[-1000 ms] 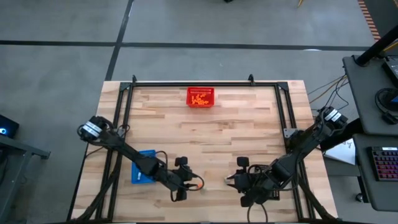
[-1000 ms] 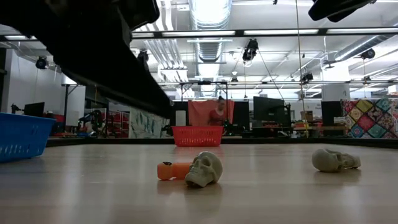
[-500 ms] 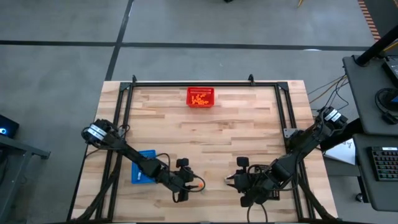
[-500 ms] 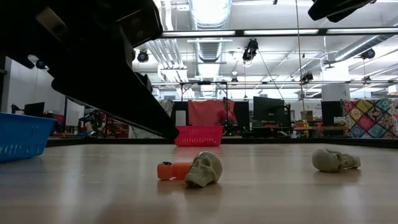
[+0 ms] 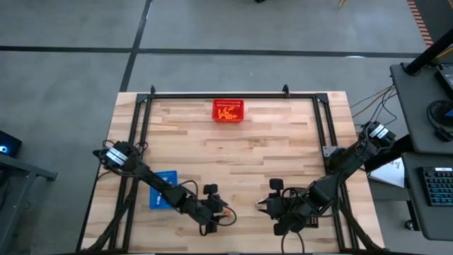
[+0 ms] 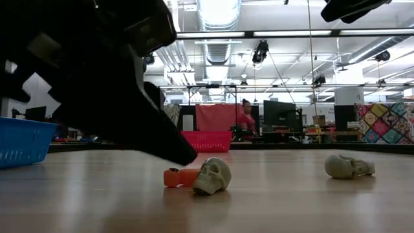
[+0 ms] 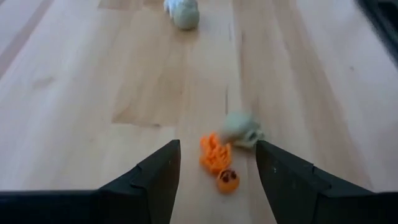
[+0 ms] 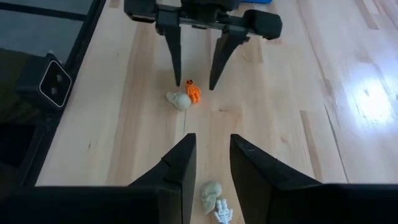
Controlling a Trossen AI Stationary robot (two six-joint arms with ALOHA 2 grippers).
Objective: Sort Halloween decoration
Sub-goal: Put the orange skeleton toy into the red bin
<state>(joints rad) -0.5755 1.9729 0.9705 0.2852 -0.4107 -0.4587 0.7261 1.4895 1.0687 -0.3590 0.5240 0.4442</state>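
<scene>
While an orange trinket and a pale skull lie touching on the desk at lower centre of the high view, the left tool hangs half open just over them, grasping nothing. Another skull lies before the right tool, parted, empty.

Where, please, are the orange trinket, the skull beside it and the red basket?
orange trinket (image 8: 193, 93), right wrist view, its middle.
skull (image 6: 213, 175), low view, its face.
red basket (image 5: 229, 111), high view, its centre.
</scene>
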